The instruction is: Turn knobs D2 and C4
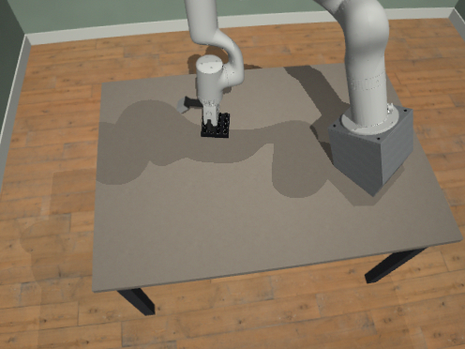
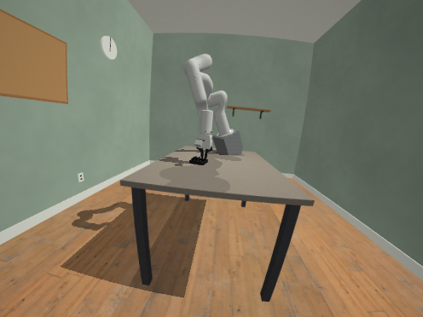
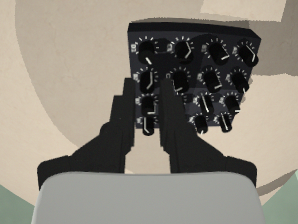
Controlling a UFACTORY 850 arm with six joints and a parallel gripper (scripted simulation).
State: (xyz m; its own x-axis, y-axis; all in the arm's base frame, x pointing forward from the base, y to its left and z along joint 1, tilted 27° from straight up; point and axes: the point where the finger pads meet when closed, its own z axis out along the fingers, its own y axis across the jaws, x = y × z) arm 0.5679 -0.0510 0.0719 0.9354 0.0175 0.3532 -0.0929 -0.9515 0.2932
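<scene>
The black knob box (image 1: 222, 126) (image 2: 198, 161) (image 3: 200, 63) stands on its feet on the grey table (image 1: 234, 211), towards the back left. My gripper (image 1: 209, 124) (image 2: 204, 156) (image 3: 147, 93) points straight down over the box's left side as the top camera sees it. Its two dark fingers stand a narrow gap apart, on either side of the leftmost column of knobs in the wrist view. They hang close above the knobs and grip nothing. The printed names are too small to read, so I cannot tell which knob lies between the fingers. White lines show on several knobs.
The arm's grey base block (image 1: 372, 150) (image 2: 228, 142) stands at the table's right side. The arm reaches over the back of the table. A small grey part is mounted on the arm's hand.
</scene>
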